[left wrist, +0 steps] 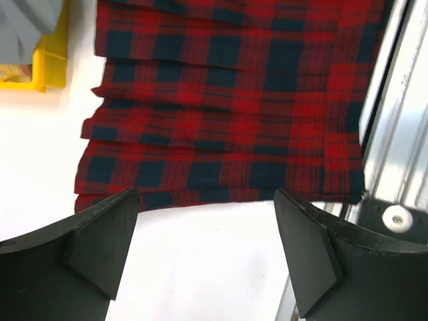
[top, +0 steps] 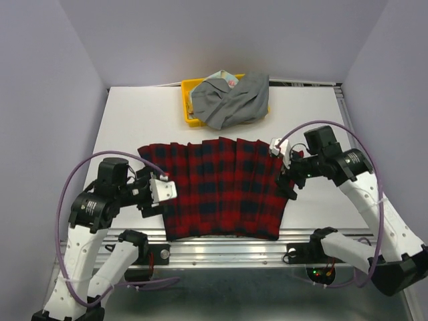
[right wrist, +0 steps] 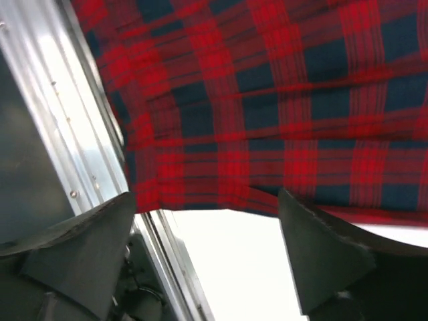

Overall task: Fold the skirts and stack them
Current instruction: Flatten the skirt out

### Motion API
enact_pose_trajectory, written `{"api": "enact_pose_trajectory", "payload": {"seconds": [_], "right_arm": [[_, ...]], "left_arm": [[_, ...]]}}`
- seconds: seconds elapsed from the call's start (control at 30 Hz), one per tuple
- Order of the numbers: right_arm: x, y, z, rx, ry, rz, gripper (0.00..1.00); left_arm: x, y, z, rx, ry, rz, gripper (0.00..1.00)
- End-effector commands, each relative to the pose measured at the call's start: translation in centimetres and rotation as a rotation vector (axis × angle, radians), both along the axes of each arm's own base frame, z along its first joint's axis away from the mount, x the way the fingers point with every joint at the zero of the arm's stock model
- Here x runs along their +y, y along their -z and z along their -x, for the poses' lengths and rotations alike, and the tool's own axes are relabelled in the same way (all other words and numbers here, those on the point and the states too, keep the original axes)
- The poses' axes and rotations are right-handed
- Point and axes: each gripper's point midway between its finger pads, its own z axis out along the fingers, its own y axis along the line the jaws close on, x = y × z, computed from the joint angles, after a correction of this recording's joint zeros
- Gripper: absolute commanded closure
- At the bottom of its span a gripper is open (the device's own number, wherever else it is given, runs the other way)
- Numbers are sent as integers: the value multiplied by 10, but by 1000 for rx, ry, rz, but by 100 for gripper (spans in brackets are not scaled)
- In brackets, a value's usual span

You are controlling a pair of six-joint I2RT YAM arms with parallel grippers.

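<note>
The red-and-black plaid skirt lies spread flat on the white table, its waistband at the near edge. It fills the upper part of the left wrist view and of the right wrist view. My left gripper is open and empty, just off the skirt's left edge; its fingers frame bare table. My right gripper is open and empty at the skirt's right edge. The grey skirt lies crumpled over the yellow tray, with the floral skirt peeking out beneath it.
The yellow plastic tray stands at the table's back centre, also in the left wrist view. A metal rail runs along the near table edge, seen in both wrist views. Purple cables loop from both arms.
</note>
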Motion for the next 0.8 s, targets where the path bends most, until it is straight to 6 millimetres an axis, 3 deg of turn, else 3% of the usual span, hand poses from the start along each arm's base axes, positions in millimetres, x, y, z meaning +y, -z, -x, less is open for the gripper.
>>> {"api": "enact_pose_trajectory", "payload": {"seconds": [0.0, 0.03, 0.07, 0.13, 0.17, 0.27, 0.33, 0.43, 0.57, 0.67, 0.7, 0.77], "right_arm": [[-11, 11, -72, -105, 258, 87, 16], [-17, 20, -85, -128, 298, 130, 19], [-22, 40, -97, -108, 325, 188, 23], [-34, 52, -124, -153, 392, 275, 29], [-36, 73, -132, -114, 398, 329, 35], [-47, 91, -158, -136, 435, 420, 43], [-62, 117, -168, -128, 433, 523, 49], [-73, 153, -158, -79, 365, 625, 55], [-82, 180, -138, -24, 295, 683, 58], [-90, 198, -110, 29, 213, 734, 58], [-91, 207, -92, 64, 162, 759, 58], [-82, 211, -71, 81, 88, 764, 58]], "left_arm": [[-10, -28, -51, 47, -250, 158, 12], [-8, -27, -63, 64, -317, 169, 17], [0, -19, -90, 110, -470, 164, 32], [12, 7, -115, 194, -614, 96, 40], [11, 15, -119, 244, -660, 97, 45], [6, 41, -132, 358, -706, 68, 50], [2, 61, -136, 441, -734, 49, 52], [0, 83, -143, 506, -761, 15, 53], [-1, 111, -147, 593, -776, -39, 53], [3, 140, -152, 639, -806, -99, 53], [5, 149, -152, 660, -816, -122, 53], [10, 174, -155, 707, -842, -174, 55]]}}
